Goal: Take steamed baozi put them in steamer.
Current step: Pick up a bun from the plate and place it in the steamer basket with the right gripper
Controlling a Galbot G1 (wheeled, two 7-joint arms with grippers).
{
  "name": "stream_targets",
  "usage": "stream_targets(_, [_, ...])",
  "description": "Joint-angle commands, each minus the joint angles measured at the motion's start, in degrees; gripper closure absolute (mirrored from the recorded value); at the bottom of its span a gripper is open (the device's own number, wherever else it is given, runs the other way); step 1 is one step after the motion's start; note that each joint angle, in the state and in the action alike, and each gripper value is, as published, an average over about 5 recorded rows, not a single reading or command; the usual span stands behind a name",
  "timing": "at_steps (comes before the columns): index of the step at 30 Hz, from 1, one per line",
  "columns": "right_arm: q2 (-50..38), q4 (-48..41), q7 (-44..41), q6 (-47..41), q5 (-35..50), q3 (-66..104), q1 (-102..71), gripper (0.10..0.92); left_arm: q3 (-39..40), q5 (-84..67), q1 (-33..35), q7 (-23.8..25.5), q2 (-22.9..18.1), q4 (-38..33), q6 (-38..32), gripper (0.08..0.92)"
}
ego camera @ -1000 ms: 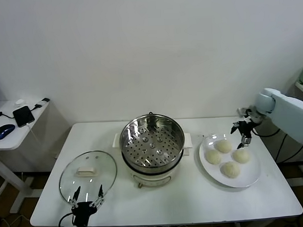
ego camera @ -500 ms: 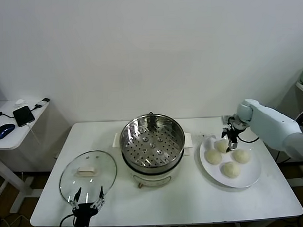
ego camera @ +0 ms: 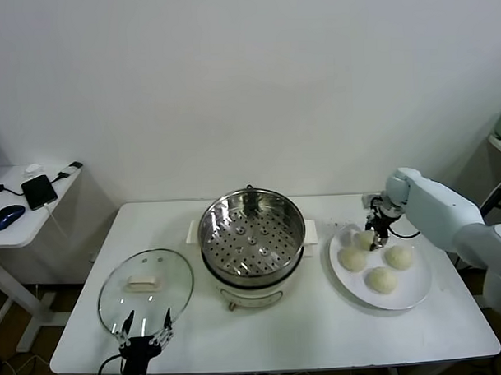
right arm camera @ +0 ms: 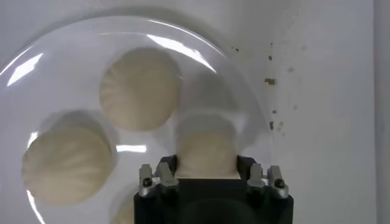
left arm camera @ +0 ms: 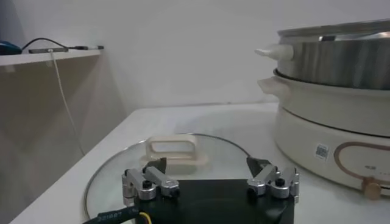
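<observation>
Since the earlier frames I had brought the right gripper (ego camera: 374, 229) in from the right edge of the table (ego camera: 321, 333) toward the steamer side of the plate (ego camera: 411, 297) and lowered it onto the bun (ego camera: 363, 241) nearest the back edge.

In the head view, the steamer (ego camera: 252, 237) stood open mid-table toward the back, its perforated tray bare. All four buns were on the plate to its right: one under the gripper, another (ego camera: 353, 259) beside it toward the steamer, a third (ego camera: 399, 256) toward the right edge, the fourth (ego camera: 381, 279) nearest the front. The lid (ego camera: 145, 281) lay flat near the front left corner, with the left gripper (ego camera: 143, 329) parked at the front edge just before it.

In the left wrist view, the left gripper (left arm camera: 210, 173) hung spread wide over the near rim of the lid (left arm camera: 177, 159), gripping nothing, the steamer (left arm camera: 341, 91) beside it.

In the right wrist view, the right gripper (right arm camera: 207, 164) sat open with one finger (right arm camera: 166, 165) on either side of the bun (right arm camera: 206, 149); I couldn't tell whether they were pressing it yet. Two more buns (right arm camera: 140, 89) (right arm camera: 67, 164) lay just beside on the plate (right arm camera: 36, 61).
</observation>
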Motion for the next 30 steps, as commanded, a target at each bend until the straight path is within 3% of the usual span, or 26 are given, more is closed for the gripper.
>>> stream_targets(1, [-2.3,14.6,-1.9,0.1,11.3,-15.3,19.0,0.389,0.3,0.1,0.1,0.0,0.0,-0.5,0.1,0.177])
stream_targets(5, [1.6,23.3,-3.5,3.9,19.9,-24.5,34.7,0.389,0.7,0.2,-0.1,0.0,-0.2,-1.2,0.4,0.177])
stream_targets(8, [6.3,30.5,-3.9,7.8,21.8,-27.0,41.7,0.389,1.0,0.3,-0.3,0.0,-0.3,-1.5,0.5,0.177])
stream_targets(13, [13.2,42.1,-2.8,15.6,20.1,-27.6,45.2,0.389,1.4,0.5,-0.7,0.0,-0.3,-1.1,0.6,0.177])
stream_targets(16, [15.6,44.4,-1.0,24.3,12.5,-27.2,42.0,0.389,1.8,0.9,-0.8,0.0,-0.4,-0.9,0.5,0.177])
stream_targets(22, [18.5,34.2,1.0,41.5,-5.4,-22.5,28.3,0.389,2.2,1.1,-0.5,-0.1,-0.3,-0.9,0.3,0.177])
stream_targets(30, [23.2,16.6,3.2,47.4,-17.1,-14.6,14.8,0.389,2.3,1.4,-0.1,-0.3,-0.2,-0.8,0.1,0.177])
